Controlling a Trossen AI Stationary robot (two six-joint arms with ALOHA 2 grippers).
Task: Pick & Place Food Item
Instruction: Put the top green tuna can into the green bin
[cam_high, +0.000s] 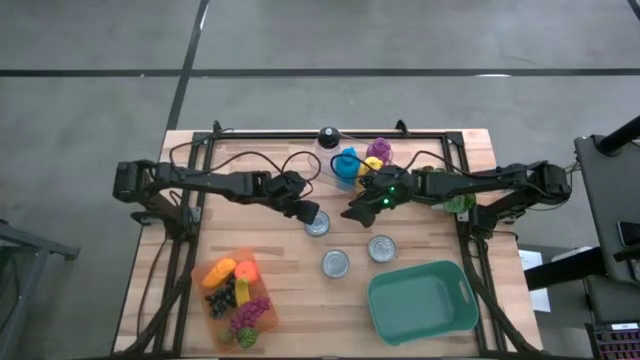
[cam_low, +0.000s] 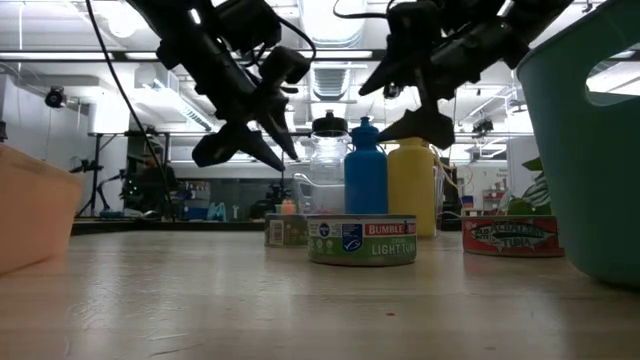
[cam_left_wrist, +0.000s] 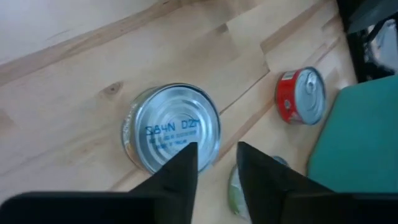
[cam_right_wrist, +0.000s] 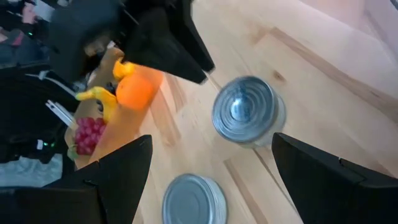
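Three tins stand on their bases on the wooden table: a silver-topped one, a green-labelled one and a red one. My left gripper hangs above the far left rim of the silver-topped tin. Its fingers stand a narrow gap apart with nothing between them. My right gripper hovers just to the right of that tin, wide open and empty. In the low view both grippers are well above the table.
An orange tray with toy fruit sits at the near left. A green bin stands at the near right. Clear, blue, yellow and purple bottles crowd the far edge behind the grippers.
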